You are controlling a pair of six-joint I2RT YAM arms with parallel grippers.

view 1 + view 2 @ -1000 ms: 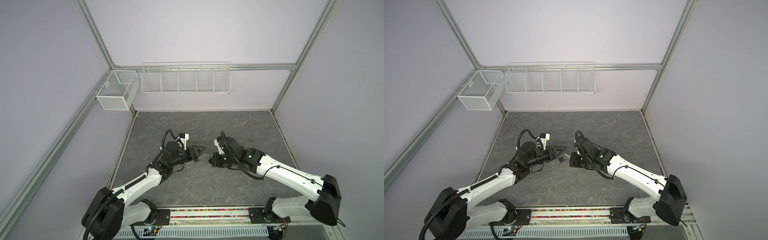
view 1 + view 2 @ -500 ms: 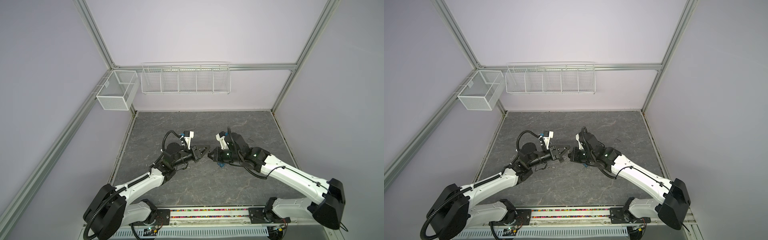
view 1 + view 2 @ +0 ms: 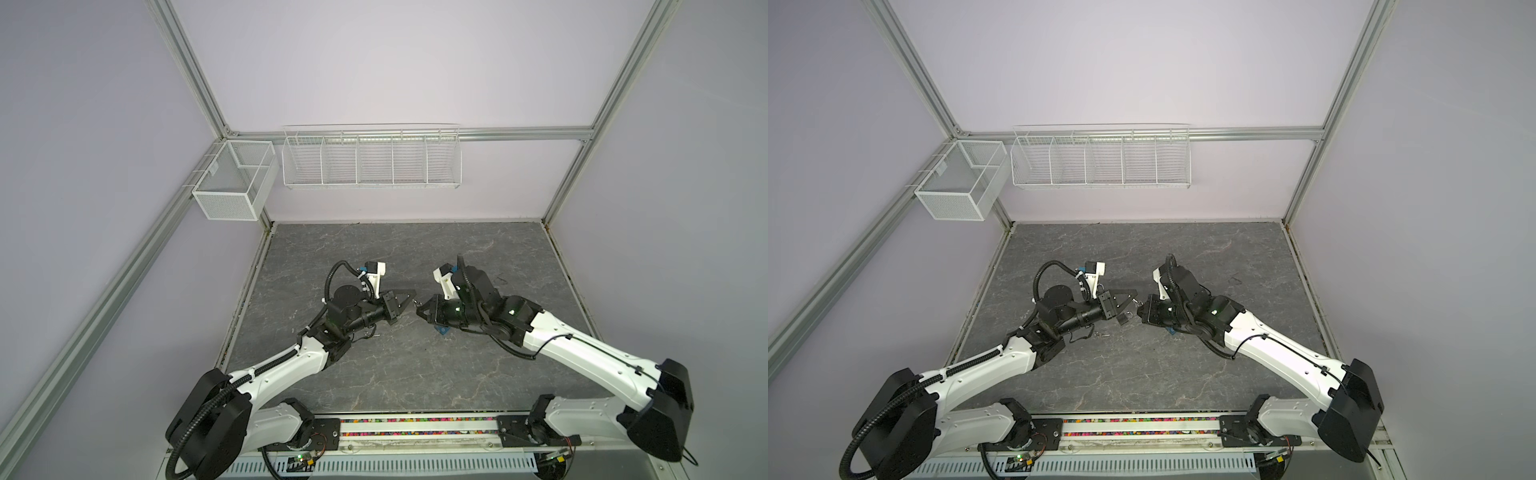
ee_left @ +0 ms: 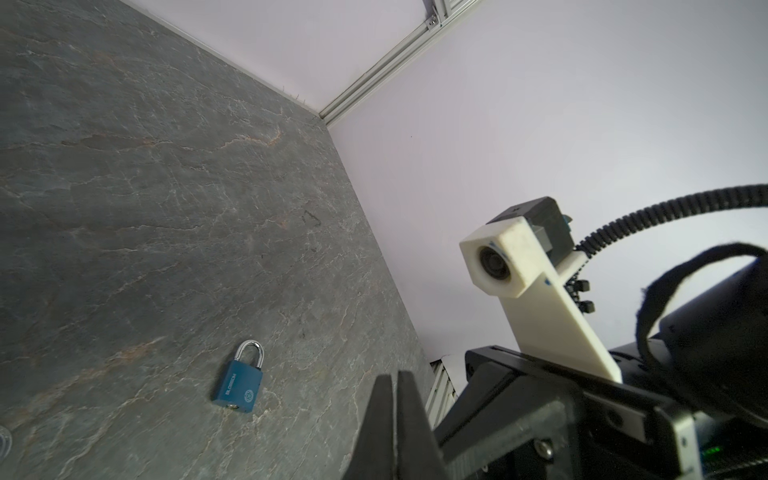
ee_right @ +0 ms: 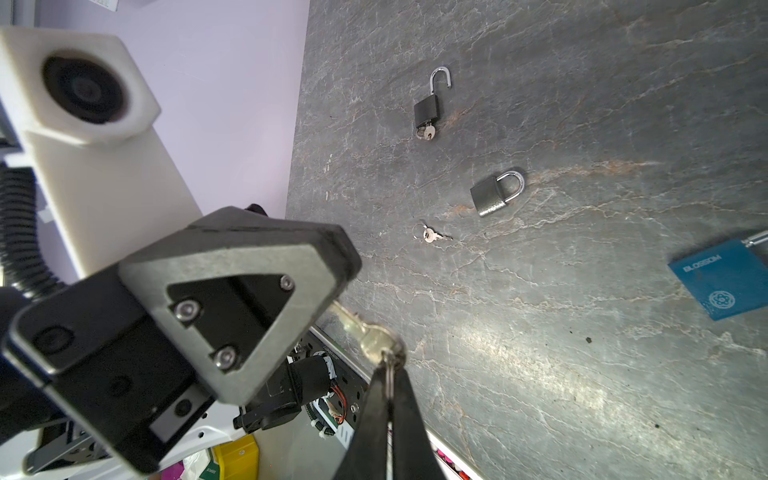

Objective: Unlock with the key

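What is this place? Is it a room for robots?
Probably a robot practice booth in a lab. A left arm and right arm sit on a rail, a metal frame holds plain walls, and a blue padlock lies on the tabletop.

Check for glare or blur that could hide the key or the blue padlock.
Right wrist view: a bright sheen on the table beside the key, itself clear; the blue padlock is cut by the frame edge. Left wrist view: even light, padlock sharp. Both top views: no glare, both too small to read.
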